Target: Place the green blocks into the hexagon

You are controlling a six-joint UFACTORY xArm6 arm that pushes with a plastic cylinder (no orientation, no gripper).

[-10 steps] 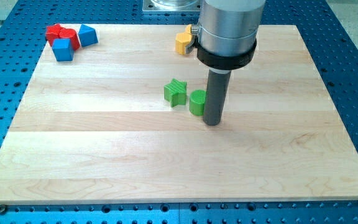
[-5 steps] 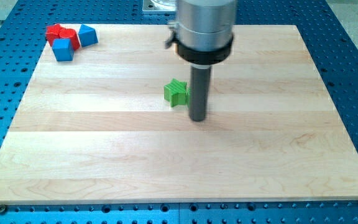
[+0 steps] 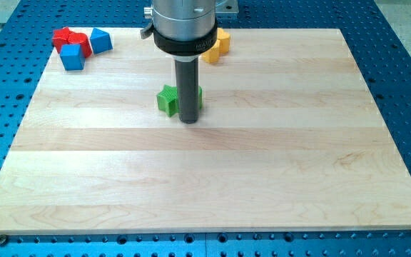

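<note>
My tip (image 3: 188, 121) rests on the board just below the centre top, with the dark rod rising from it. A green star block (image 3: 167, 101) sits right against the rod's left side. A second green block (image 3: 200, 98) shows only as a sliver on the rod's right, mostly hidden behind the rod. Two yellow blocks (image 3: 217, 44) lie at the view's top, partly hidden by the arm's grey body; their shapes are unclear.
At the view's top left is a cluster of two red blocks (image 3: 70, 39), a blue cube (image 3: 72, 58) and a blue wedge-like block (image 3: 100, 40). The wooden board (image 3: 298, 164) sits on a blue perforated table.
The rod has moved to the view's left and slightly up. The two green blocks have moved left with it; the round green block is now mostly hidden behind the rod.
</note>
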